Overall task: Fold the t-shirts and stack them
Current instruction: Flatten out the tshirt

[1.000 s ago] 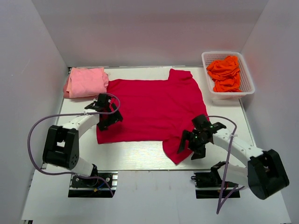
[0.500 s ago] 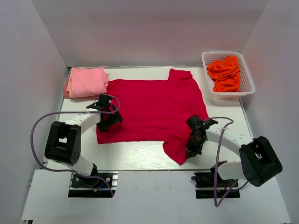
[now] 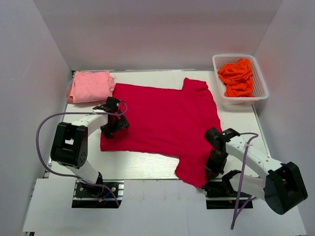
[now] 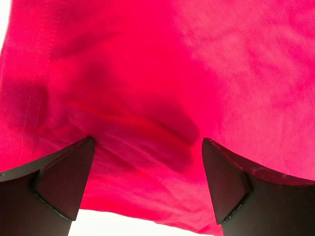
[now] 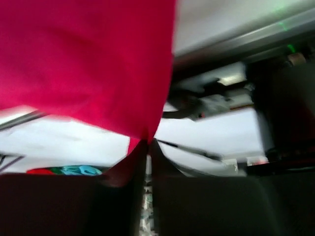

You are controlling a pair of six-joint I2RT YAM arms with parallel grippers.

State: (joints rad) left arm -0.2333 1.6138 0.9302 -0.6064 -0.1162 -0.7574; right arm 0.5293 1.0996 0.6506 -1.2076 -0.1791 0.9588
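Likely lab: white-walled test booth (image 3: 147, 34)

I observe a white surface (image 3: 142, 164). A crimson-red t-shirt (image 3: 162, 118) lies spread across its middle, with the near right corner extending past the near edge. A folded pink t-shirt (image 3: 91, 86) lies at the far left corner, just beside the red one. A white mesh basket (image 3: 244, 100) stands at the far right corner.
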